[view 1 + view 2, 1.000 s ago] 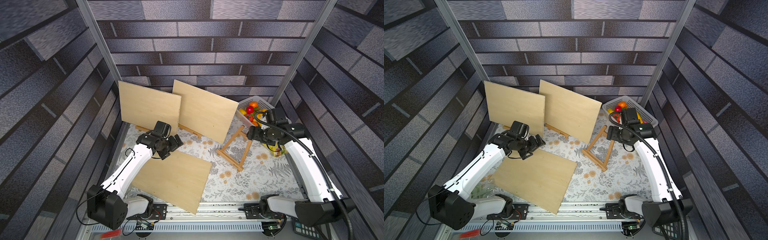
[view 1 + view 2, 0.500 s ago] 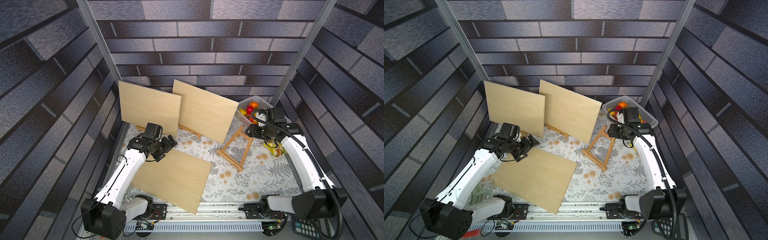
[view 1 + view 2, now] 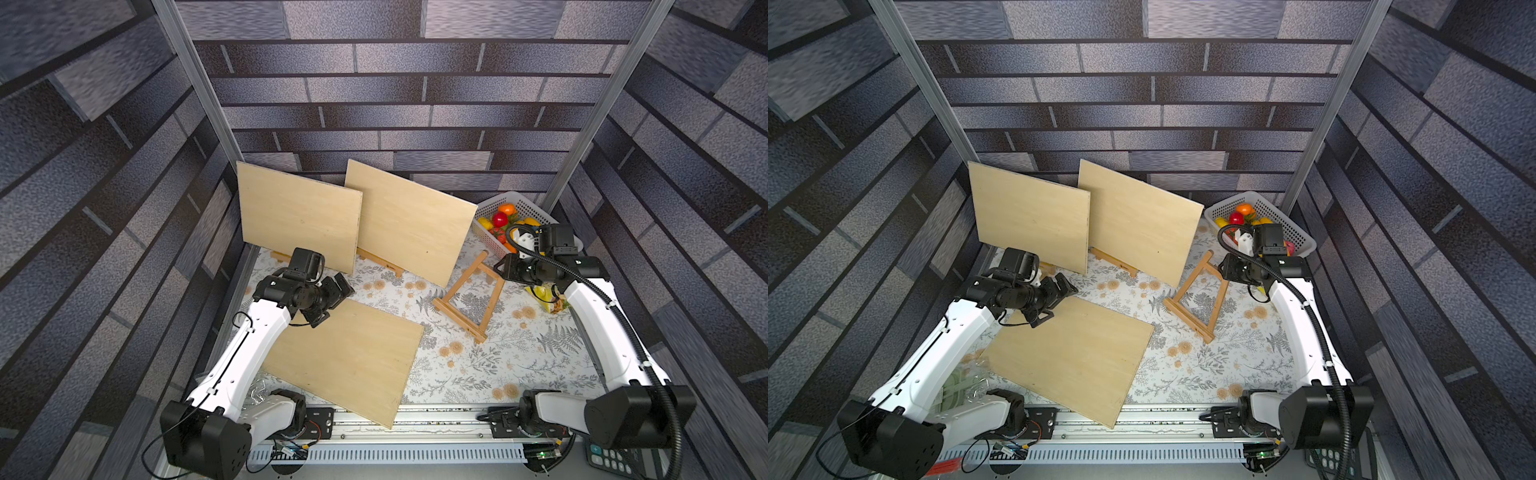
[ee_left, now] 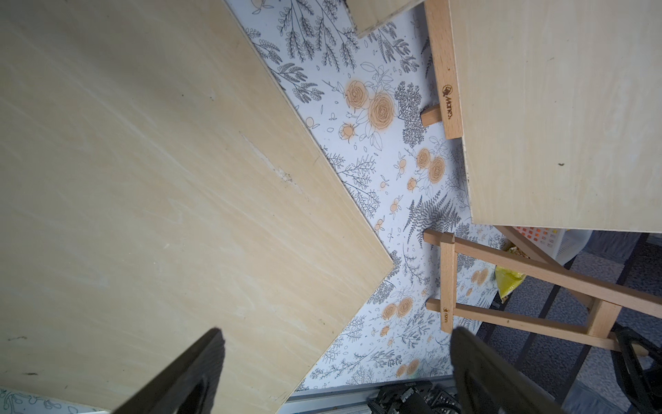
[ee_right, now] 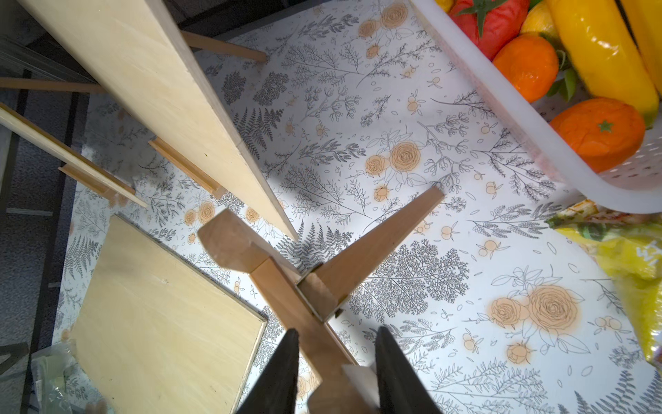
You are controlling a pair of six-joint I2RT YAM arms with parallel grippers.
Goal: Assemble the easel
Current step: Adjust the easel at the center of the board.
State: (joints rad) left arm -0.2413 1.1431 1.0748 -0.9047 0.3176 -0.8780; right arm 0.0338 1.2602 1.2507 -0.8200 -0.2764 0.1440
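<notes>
White cloth with grey ferns and orange roses over the tabletop point(image 3: 519, 353). Around it, walls point(image 3: 415, 83) of grey brick print and two metal posts point(image 3: 195, 83) at the far corners.

Three thin, pale plywood boards, rectangular, smooth with faint grain: flat board point(image 3: 345, 357) lying at the near-left corner and jutting over the near edge; left board point(image 3: 299, 220) and mid board point(image 3: 411, 220) propped upright along the far edge on small wooden stands point(image 3: 380, 262). White perforated plastic basket point(image 3: 490, 203) in the far-right corner, with glossy fruit point(image 3: 500, 218) inside.

The easel point(image 3: 469, 295), an A-frame of light square sticks, leaning right of the centre, foot bar on the cloth, top end up at the right gripper point(image 5: 337, 331). Its fingers point(image 5: 283, 369) close on both sides of the top bar; cannot tell if clamped fully. The left gripper point(image 3: 332, 302) spread wide, holding nothing, above the far corner of flat board.
</notes>
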